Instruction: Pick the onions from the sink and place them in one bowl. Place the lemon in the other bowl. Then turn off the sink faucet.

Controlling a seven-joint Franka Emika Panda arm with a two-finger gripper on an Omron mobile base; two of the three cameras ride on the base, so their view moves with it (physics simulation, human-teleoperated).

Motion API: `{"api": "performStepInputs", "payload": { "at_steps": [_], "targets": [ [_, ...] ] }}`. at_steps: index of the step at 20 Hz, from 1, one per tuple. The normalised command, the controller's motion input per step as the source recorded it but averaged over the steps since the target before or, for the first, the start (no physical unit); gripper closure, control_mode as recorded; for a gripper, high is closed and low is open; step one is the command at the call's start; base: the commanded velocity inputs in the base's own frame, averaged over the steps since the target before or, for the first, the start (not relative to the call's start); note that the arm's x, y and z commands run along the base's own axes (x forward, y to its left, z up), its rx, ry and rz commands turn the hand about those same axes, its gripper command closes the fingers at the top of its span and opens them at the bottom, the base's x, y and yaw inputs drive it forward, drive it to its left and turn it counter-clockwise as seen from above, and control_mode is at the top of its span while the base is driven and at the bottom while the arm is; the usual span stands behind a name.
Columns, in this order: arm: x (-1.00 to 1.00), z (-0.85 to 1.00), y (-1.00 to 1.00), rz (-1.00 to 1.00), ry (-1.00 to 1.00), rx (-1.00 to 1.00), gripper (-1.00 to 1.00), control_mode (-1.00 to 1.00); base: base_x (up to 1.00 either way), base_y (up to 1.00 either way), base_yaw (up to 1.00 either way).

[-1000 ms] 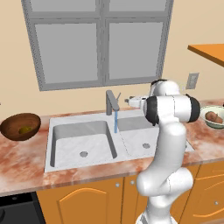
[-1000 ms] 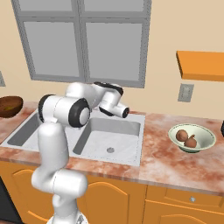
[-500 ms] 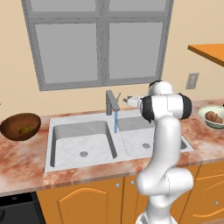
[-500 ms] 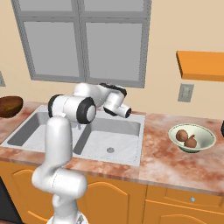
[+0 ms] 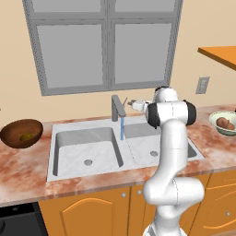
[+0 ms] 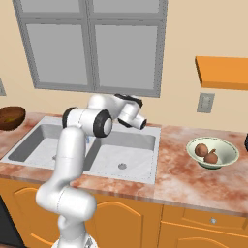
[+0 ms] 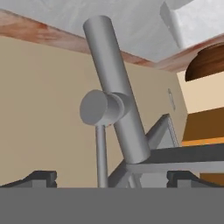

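The sink faucet [image 5: 117, 108] stands behind the sink [image 5: 78, 147], and a blue stream of water [image 5: 122, 129] runs from its spout. My open gripper [image 5: 133, 104] hovers just right of the faucet, empty. In the hand view the faucet post [image 7: 114, 94] and its thin lever handle [image 7: 101, 153] rise between the fingertips [image 7: 40, 176] of the gripper [image 7: 111, 177]. Two onions [image 6: 201, 150] lie in the pale green-white bowl [image 6: 227, 155] on the right counter. The lemon [image 5: 26, 136] lies in the dark brown bowl [image 5: 14, 129] at the left.
A window sits behind the sink, with a wall outlet [image 5: 202, 85] and an orange shelf [image 6: 223, 72] to the right. The marbled counter [image 6: 179, 179] runs along both sides, with wooden cabinet doors below it.
The hand has edged slightly left toward the faucet and the arm's elbow has swung. The jaws have stayed open. Bowls, onions and lemon have not moved.
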Motion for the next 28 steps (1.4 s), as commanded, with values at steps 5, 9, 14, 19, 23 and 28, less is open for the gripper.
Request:
{"api": "performStepInputs", "payload": {
  "at_steps": [5,9,14,19,23,28],
  "targets": [
    [0.29,-0.11,0.17,0.00,0.00,0.03,-1.00,-1.00,0.00,0.00,0.00],
    [0.30,-0.16,0.14,0.00,0.00,0.03,-1.00,-1.00,0.00,0.00,0.00],
    [0.29,-0.20,0.03,0.00,0.00,0.01,-1.00,-1.00,0.00,0.00,0.00],
    [0.34,-0.11,0.07,0.01,0.00,0.03,-1.00,-1.00,0.00,0.00,0.00],
    [0.53,-0.22,0.20,0.13,0.00,0.06,-1.00,-1.00,0.00,0.00,0.00],
    [0.67,-0.30,0.03,0.28,0.00,0.09,-1.00,-1.00,0.00,0.00,0.00]
  ]
}}
